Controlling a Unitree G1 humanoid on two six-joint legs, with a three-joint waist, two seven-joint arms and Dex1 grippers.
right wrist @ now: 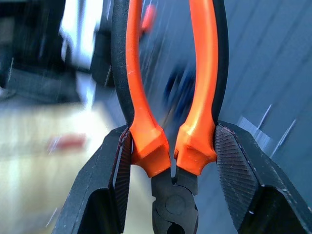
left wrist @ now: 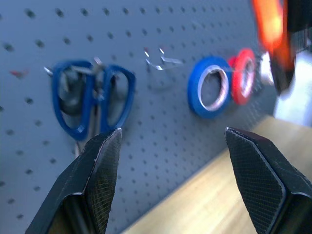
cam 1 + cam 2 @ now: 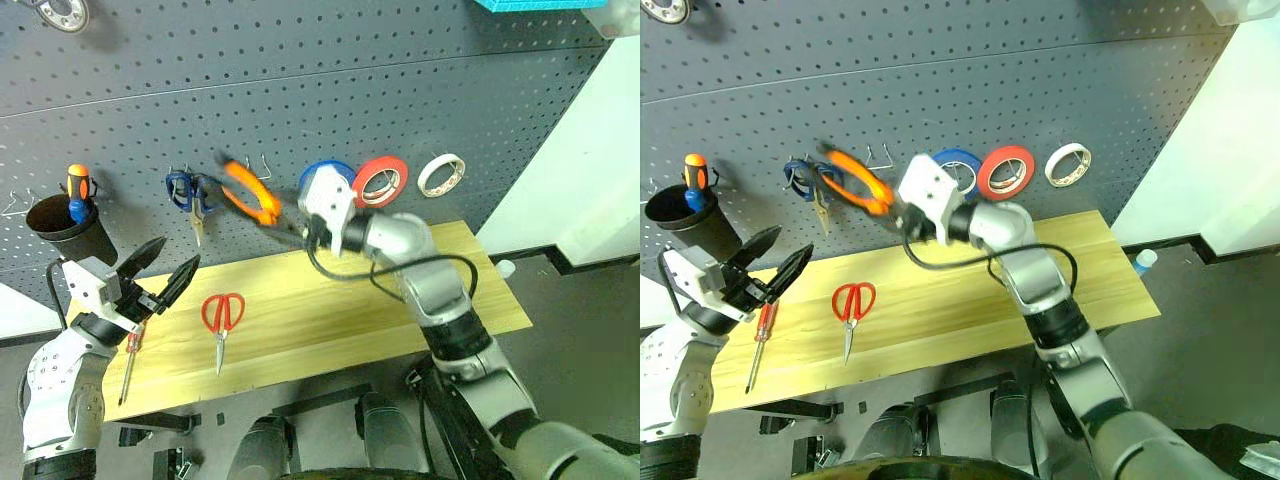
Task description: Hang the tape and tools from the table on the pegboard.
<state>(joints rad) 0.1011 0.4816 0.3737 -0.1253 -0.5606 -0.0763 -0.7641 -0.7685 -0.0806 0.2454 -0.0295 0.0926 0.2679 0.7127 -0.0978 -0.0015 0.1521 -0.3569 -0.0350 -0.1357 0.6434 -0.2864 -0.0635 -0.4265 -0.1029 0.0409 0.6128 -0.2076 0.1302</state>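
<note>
One black cup (image 3: 60,225) holding orange-and-blue screwdriver (image 3: 77,192), right gripper (image 1: 170,146) clamping pliers (image 3: 250,192), left gripper (image 3: 160,270) spread

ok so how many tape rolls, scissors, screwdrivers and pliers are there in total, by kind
tape rolls: 3 (blue roll, red roll, whitish roll)
scissors: 2 (blue-handled scissors, red-handled scissors)
screwdrivers: 2 (orange-and-blue screwdriver, red-handled screwdriver)
pliers: 1 (pliers in the right gripper)
total: 8
</note>
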